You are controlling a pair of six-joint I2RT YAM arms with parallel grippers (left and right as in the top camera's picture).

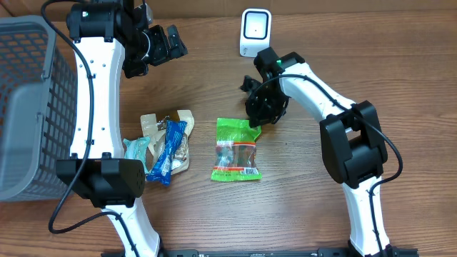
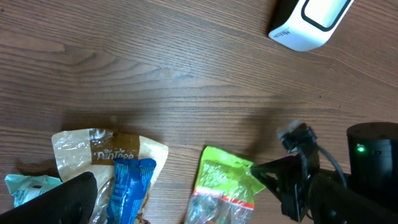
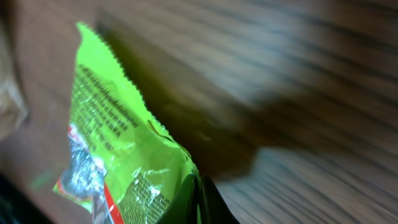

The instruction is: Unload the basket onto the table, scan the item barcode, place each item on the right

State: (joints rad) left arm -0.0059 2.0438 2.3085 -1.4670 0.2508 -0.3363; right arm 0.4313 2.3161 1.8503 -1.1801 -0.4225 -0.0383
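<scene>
The green snack packet is lying flat on the counter, pretty much dead center. The right jaws are clamped together on its top right corner (the right wrist view shows the crinkled edge pinched right between them). The white scanner stands at the back edge, well apart from the packet. Just left of the packet is a pile of other snack packs, with a blue one on top. The left jaws hang wide apart up near the back, holding nothing. A grey basket sits at the far left.
</scene>
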